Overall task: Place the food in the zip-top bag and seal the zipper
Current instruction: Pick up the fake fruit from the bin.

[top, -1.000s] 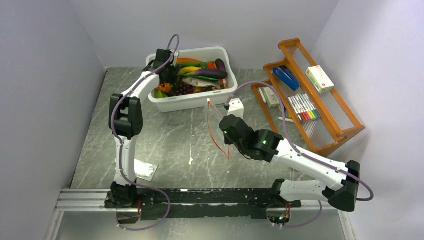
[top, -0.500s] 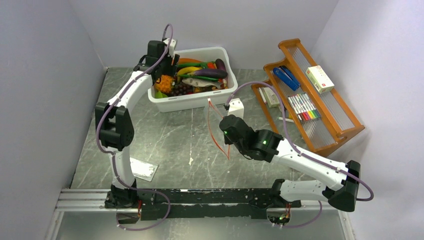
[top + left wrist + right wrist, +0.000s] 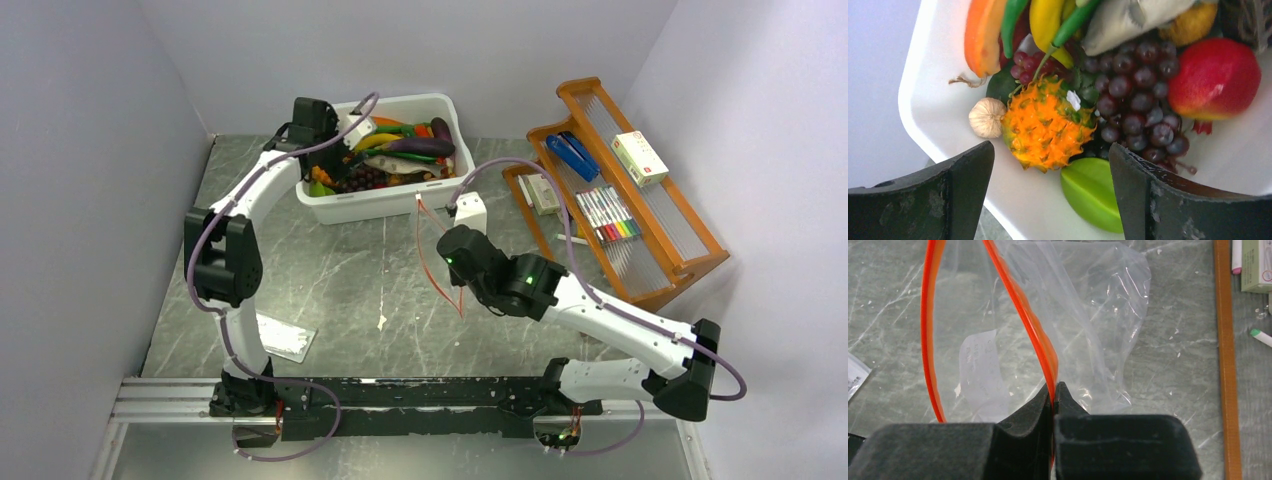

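Left wrist view: your left gripper [image 3: 1050,165] hangs wide open and empty over the white tub [image 3: 933,75]. Inside you see one garlic bulb [image 3: 987,117], one orange horned melon [image 3: 1045,127], one green piece [image 3: 1093,192], one grape bunch [image 3: 1138,100] and one red apple [image 3: 1215,77]. Farther right, your right gripper [image 3: 1054,390] pinches the zipper [image 3: 925,325] of the one zip-top bag [image 3: 1108,305], whose mouth gapes.

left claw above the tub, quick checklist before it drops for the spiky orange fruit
1. Left claw open: ok.
2. Spiky orange fruit centred under it: ok.
3. Fruit clear of neighbours: not ok, grape bunch and green piece sit right against it.
4. Right claw shut on the zipper: ok.
5. Zip-top bag mouth open: ok.
6. Mouth wide enough for the fruit: cannot tell.
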